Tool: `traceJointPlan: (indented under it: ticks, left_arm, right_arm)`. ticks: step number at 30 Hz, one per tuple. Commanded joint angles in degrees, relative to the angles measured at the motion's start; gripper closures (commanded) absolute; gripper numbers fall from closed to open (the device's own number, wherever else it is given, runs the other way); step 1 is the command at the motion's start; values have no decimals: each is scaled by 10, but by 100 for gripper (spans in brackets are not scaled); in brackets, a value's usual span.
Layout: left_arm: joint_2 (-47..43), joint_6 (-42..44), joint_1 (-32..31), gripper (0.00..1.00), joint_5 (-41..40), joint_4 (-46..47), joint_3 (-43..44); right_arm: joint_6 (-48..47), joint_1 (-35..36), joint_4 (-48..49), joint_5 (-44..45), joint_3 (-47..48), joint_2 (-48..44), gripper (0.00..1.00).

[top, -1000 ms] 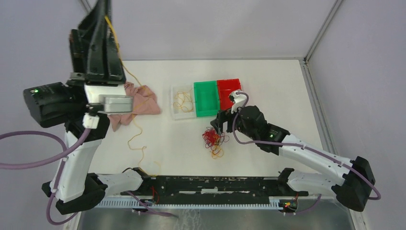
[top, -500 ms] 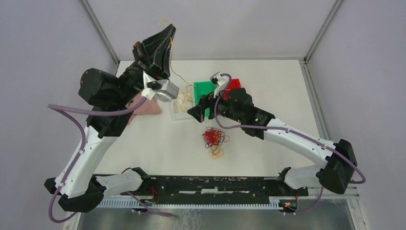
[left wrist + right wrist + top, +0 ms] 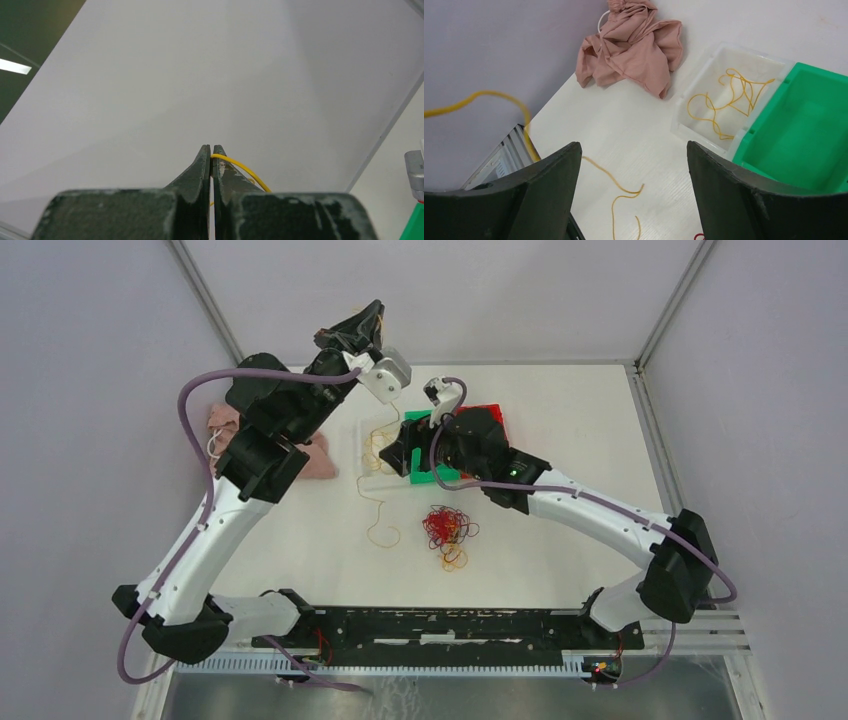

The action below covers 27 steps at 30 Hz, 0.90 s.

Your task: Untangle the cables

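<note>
My left gripper (image 3: 371,310) is raised near the back wall, shut on a long yellow cable (image 3: 241,166). The cable hangs down past the white bin and its tail lies curled on the table (image 3: 383,536); that tail also shows in the right wrist view (image 3: 622,192). My right gripper (image 3: 394,458) hovers open and empty above the table by the white bin, its fingers (image 3: 566,156) wide apart. A tangle of red, yellow and dark cables (image 3: 447,529) lies on the table in front of the bins.
A white bin (image 3: 366,476) holds loose yellow cables (image 3: 724,97). A green bin (image 3: 804,132) and a red bin (image 3: 492,416) stand to its right. A pink cloth (image 3: 634,45) lies left of the bins. Grey walls enclose the table.
My left arm swung right and down with the yellow cable, dragging its tail toward the table's middle. My right gripper left the tangle and moved up-left over the bins.
</note>
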Motion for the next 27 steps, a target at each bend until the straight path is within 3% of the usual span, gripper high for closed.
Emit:
traceJointPlan:
  ticks: [1, 7, 17, 27]
  left_arm:
    - [6, -35, 3, 97, -57, 22, 14]
    - [27, -44, 43, 97, -61, 43, 23]
    - [81, -67, 93, 97, -41, 81, 46]
    - [136, -65, 120, 97, -39, 111, 79]
  right_arm:
    - [-7, -9, 0, 20, 41, 16, 16]
    - [-9, -21, -38, 32, 60, 31, 16]
    - [-7, -48, -129, 170, 80, 44, 13]
    - [12, -66, -132, 185, 41, 28, 12]
